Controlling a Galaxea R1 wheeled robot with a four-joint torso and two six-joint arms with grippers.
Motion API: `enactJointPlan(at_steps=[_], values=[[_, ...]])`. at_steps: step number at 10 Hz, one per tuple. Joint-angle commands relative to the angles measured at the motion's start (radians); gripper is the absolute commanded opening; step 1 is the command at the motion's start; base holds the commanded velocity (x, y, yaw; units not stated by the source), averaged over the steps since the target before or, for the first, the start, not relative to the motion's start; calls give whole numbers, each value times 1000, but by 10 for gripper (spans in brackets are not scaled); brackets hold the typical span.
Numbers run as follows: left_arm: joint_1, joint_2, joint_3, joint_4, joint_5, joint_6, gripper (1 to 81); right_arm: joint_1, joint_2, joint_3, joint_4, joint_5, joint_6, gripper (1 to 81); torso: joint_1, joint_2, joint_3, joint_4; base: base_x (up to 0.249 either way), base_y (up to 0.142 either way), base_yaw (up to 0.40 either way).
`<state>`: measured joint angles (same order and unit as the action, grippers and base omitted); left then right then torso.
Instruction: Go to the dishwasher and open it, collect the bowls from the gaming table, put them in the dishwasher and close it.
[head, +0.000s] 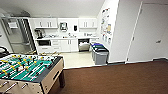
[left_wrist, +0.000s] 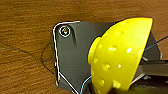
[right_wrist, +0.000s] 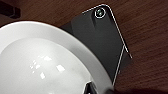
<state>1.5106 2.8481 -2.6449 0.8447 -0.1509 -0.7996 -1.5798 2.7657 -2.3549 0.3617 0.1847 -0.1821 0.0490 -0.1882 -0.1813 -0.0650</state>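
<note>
While the yellow bowl (left_wrist: 120, 53) sits tilted rim-sideways, either claw's grip cannot be told

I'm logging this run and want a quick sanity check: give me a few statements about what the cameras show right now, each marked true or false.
1. The dishwasher under the kitchen counter stands open. True.
2. A yellow bowl with holes in it shows in the left wrist view. True.
3. The bowl in the right wrist view is black. False: the bowl there is glossy white.
4. The table-football table stands on the pale kitchen floor. False: it stands on the brown carpet, at the head view's lower left.
5. Grey bins stand by the wall right of the dishwasher. True.
</note>
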Motion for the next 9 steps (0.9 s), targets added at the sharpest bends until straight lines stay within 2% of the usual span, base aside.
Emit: enactJointPlan(at_steps=[1,9], values=[[-40,-12,-3,7,34,5,10,33,-21,10,-15,-62,0,10,0,0,0,0,192,0,0],[-40,-8,-1,5,36,3,10,40,-19,2,-15,-62,-2,10,-2,0,0,0,193,0,0]])
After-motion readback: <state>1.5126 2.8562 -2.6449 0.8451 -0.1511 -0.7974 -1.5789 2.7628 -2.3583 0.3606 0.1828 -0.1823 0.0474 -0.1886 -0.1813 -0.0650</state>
